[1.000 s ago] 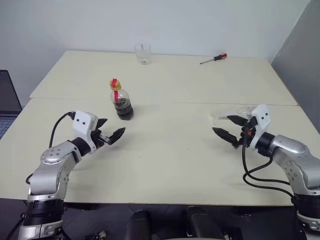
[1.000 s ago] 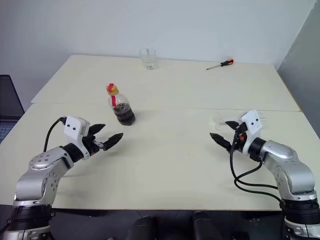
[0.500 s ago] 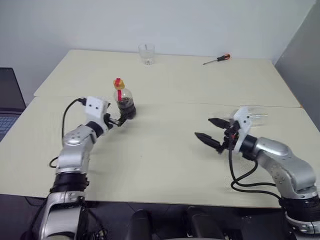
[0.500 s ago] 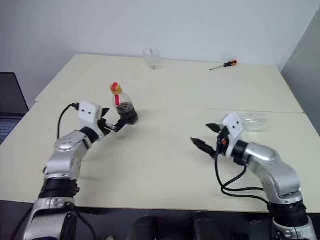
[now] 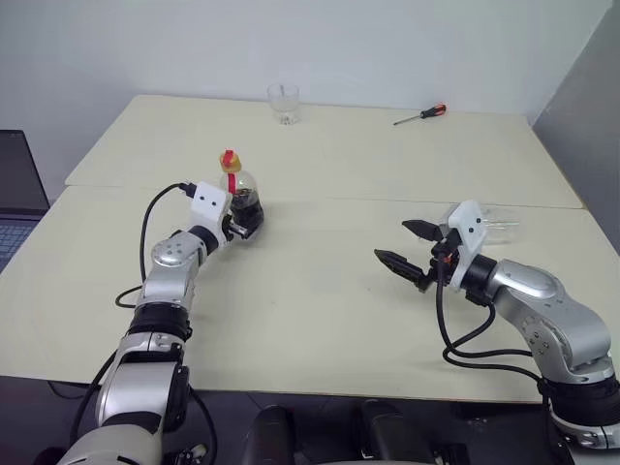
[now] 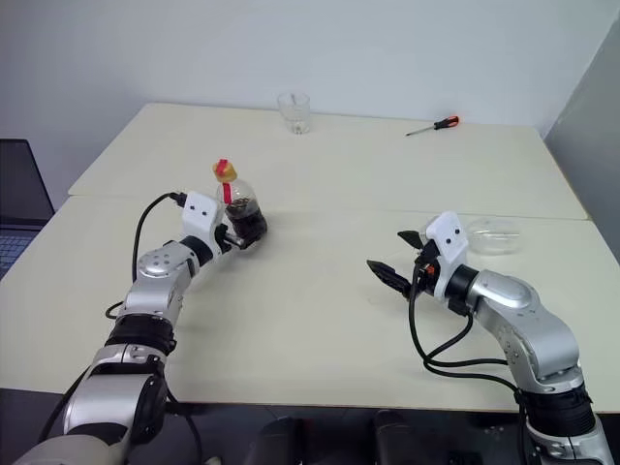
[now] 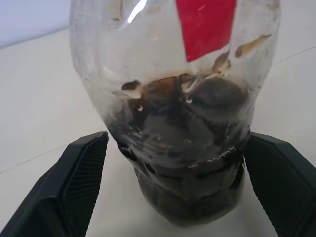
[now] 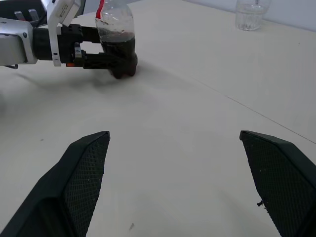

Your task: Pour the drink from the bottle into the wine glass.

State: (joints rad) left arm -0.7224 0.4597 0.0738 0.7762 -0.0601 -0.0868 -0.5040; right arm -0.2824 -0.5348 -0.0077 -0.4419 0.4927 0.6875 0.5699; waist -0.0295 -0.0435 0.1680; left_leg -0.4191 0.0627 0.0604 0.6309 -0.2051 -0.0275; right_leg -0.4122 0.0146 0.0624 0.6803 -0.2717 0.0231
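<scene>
We note the bottle (image 5: pixel 240 199) upright on the table (image 5: pixel 320 291), left of centre, drink (image 7: pixel 190 148) in its belly. The left gripper (image 7: pixel 177 187) straddles its base, fingers spread, gaps visible, nothing held. The right gripper (image 5: pixel 411 250) hangs wide open, empty, just beside the wine glass (image 6: pixel 492 235) lying on its side.

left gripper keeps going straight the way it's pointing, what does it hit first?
The bottle. It already stands between the open fingers of the left gripper, with gaps on both sides, so the belly holding the drink would likely meet the palm first. How much depth remains is unclear.
</scene>
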